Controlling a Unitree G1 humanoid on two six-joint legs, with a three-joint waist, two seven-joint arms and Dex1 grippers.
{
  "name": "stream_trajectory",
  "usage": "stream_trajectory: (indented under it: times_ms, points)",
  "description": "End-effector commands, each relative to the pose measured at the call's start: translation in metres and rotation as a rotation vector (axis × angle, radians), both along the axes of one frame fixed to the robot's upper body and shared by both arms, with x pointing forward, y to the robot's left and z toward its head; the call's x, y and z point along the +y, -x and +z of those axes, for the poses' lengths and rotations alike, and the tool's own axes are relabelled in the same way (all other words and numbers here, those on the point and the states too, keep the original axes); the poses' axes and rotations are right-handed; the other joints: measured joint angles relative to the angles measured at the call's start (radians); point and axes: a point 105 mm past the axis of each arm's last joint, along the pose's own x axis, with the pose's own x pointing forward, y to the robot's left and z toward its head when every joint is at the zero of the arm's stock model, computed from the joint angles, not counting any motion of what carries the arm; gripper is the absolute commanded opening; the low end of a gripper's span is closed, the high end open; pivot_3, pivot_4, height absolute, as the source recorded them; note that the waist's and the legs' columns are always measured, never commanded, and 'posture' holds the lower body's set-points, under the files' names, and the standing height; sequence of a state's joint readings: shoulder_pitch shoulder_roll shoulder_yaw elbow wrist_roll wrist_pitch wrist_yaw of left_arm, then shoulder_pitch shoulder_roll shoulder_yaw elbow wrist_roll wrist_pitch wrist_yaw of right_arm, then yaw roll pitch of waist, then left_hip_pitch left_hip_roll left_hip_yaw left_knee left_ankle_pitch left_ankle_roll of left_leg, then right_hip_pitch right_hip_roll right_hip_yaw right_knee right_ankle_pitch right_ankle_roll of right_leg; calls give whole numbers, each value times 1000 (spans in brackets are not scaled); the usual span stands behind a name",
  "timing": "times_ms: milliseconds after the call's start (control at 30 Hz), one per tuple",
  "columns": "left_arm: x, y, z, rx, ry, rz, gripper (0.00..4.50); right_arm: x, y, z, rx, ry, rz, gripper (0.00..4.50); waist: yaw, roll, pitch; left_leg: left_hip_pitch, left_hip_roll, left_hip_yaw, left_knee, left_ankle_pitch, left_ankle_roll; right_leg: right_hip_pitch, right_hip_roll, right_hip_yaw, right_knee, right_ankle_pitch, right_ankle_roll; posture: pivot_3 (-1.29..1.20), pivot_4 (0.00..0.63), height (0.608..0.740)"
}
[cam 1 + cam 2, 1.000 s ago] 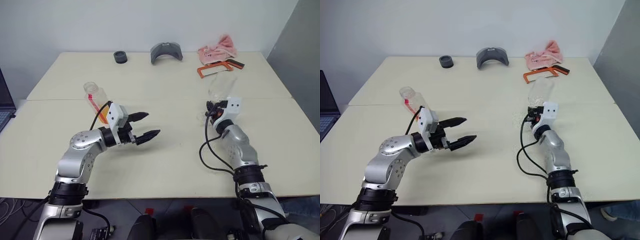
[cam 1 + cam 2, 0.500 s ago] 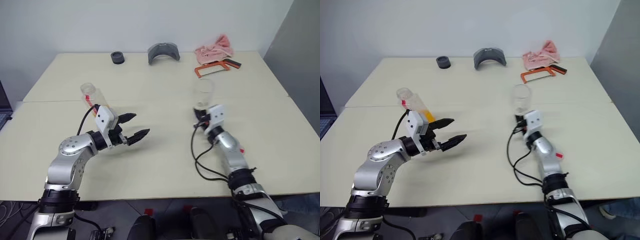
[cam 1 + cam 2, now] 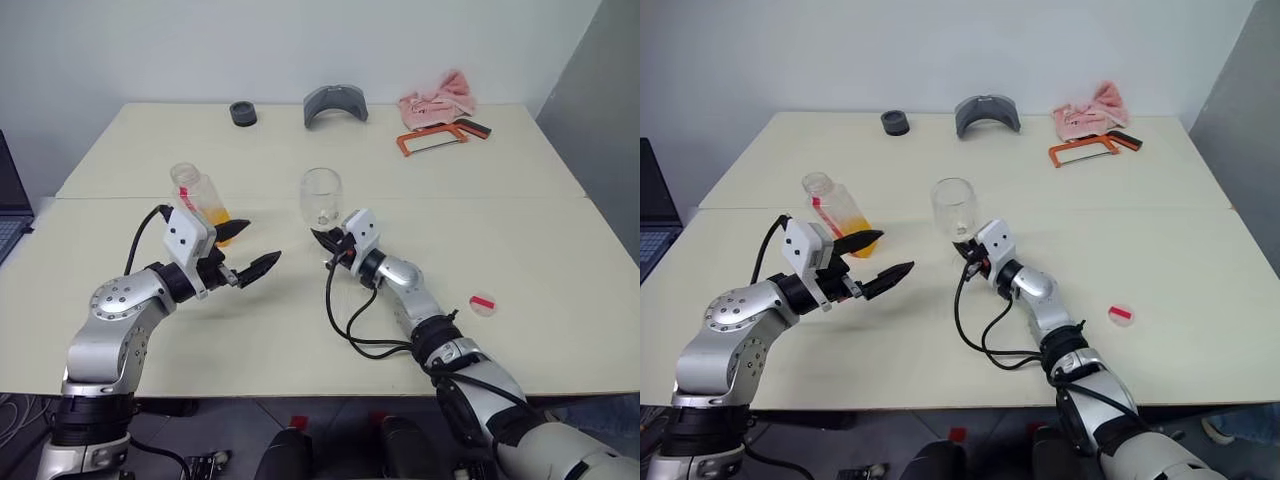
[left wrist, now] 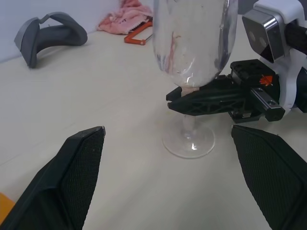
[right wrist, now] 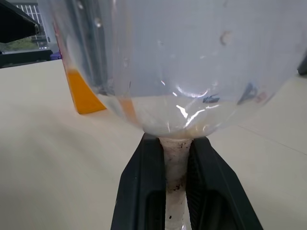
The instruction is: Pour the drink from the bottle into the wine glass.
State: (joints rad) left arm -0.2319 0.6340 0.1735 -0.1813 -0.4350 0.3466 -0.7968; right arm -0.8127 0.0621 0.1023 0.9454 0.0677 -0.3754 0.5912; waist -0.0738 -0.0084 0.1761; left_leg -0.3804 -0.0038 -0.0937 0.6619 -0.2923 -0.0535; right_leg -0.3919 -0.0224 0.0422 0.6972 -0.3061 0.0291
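Holding wine glass [image 3: 321, 197] by the stem, right pincer [image 5: 173, 167] clamped on it.
Glass upright on the counter [image 3: 520, 260], foot down. Bottle [image 3: 199, 201] with orange drink [image 3: 219, 224] stands uncapped just left of glass; left pincer [image 3: 250, 267] spread wide, empty, between bottle and glass.

Clear stemmed wine glass [image 3: 321, 196], upright and empty, foot on the cream table, stem pinched between black fingers, small clear bottle [image 3: 199, 199] uncapped and standing well apart, orange drink [image 3: 219, 228] pooled at its base
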Motion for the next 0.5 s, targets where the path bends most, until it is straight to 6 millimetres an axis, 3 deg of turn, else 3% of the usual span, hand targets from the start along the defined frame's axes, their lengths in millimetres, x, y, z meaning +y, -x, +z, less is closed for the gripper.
stream_trajectory:
  times_ms: [33, 433, 500]
  points:
    - [-3, 6, 19, -61, 7, -21, 4500, 4, 1, 2, -11, 9, 20, 245, 0, 0, 0, 0, 0, 0, 0, 0, 0, 0, 0, 0, 0, 0, 0, 0, 150, 740]
    - [-9, 2, 29, -106, 24, -28, 4500, 4, 3, 2, -11, -4, 22, 4228, -2, 0, 0, 0, 0, 0, 0, 0, 0, 0, 1, 0, 0, 0, 0, 0, 150, 740]
    - [-10, 2, 30, -113, 31, -29, 4500, 0, 4, 0, -8, -4, 16, 4484, -2, 0, 0, 0, 0, -1, 0, 0, 0, 0, 1, 0, 0, 0, 0, 0, 150, 740]
